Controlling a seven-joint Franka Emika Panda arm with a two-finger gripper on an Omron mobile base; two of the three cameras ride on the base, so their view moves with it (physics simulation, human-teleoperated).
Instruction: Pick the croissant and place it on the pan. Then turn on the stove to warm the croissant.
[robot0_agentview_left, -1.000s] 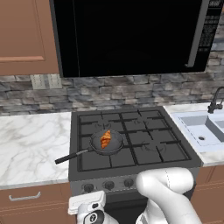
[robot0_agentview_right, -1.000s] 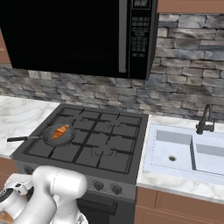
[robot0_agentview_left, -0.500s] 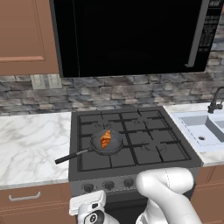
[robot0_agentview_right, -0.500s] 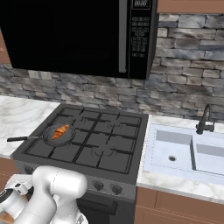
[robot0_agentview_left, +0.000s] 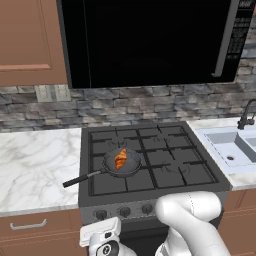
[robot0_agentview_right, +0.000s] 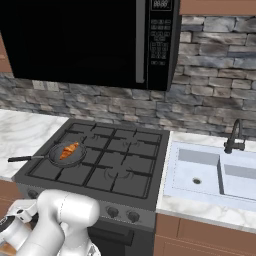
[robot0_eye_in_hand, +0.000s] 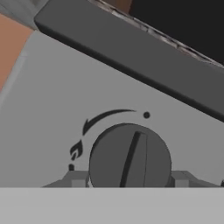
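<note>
On the front left burner of the stove (robot0_agentview_left: 150, 160), the pan (robot0_agentview_left: 122, 163) with the croissant (robot0_agentview_left: 120, 159) lying inside, black handle reaching out over the left edge. Down at the front panel, gripper (robot0_eye_in_hand: 130, 183) clenched on 1 round knob (robot0_eye_in_hand: 130, 157), 2 finger tips flanking it left and right. Ridge of knob near upright, flame mark printed just beside it. Black microwave (robot0_agentview_right: 85, 40) hanging above; sink (robot0_agentview_right: 210, 172) well to the right.

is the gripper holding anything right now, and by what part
It is shut on a stove knob, one finger tip on each side of the round knob's rim. The croissant lies free in the pan.
</note>
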